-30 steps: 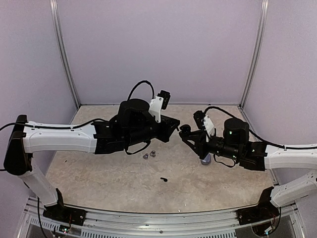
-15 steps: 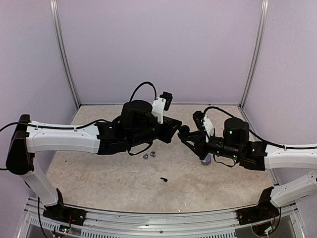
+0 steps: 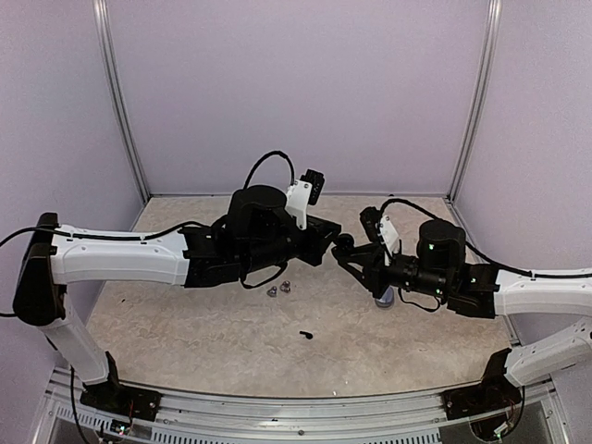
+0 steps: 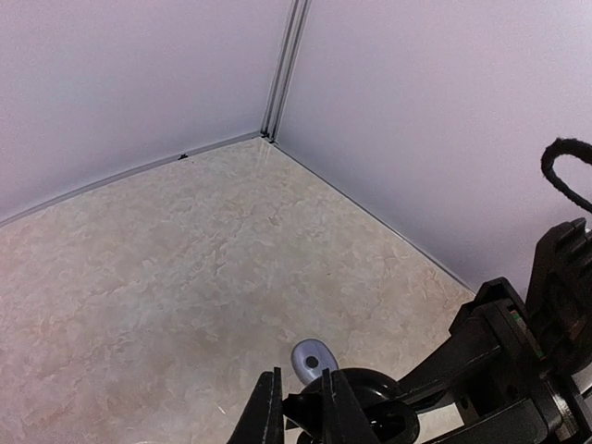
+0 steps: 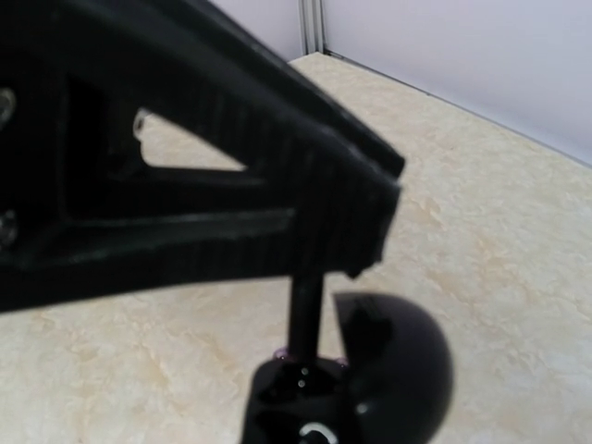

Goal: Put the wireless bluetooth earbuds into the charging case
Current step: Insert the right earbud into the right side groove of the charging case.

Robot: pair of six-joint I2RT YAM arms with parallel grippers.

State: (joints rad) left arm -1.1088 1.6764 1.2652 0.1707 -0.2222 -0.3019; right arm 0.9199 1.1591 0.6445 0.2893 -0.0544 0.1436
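Observation:
My right gripper (image 3: 351, 252) is shut on a black charging case (image 3: 344, 243), held above the table with its lid (image 5: 400, 359) open. My left gripper (image 3: 329, 242) is shut on a black earbud (image 4: 306, 403), right at the case. In the right wrist view the earbud's stem (image 5: 305, 314) stands down into the case's base (image 5: 301, 402). The case also shows in the left wrist view (image 4: 375, 407). Two silvery-grey earbuds (image 3: 278, 289) lie together on the table below the left arm. Another black earbud (image 3: 305, 335) lies nearer the front.
A grey-blue puck (image 3: 384, 298) lies on the table under the right arm, and it shows in the left wrist view (image 4: 312, 359). The purple walls meet in a corner (image 4: 268, 137) behind. The right arm (image 4: 518, 370) fills the left wrist view's lower right.
My left arm has crept to the right, bringing the black earbud up to the open case. The right arm has held almost still.

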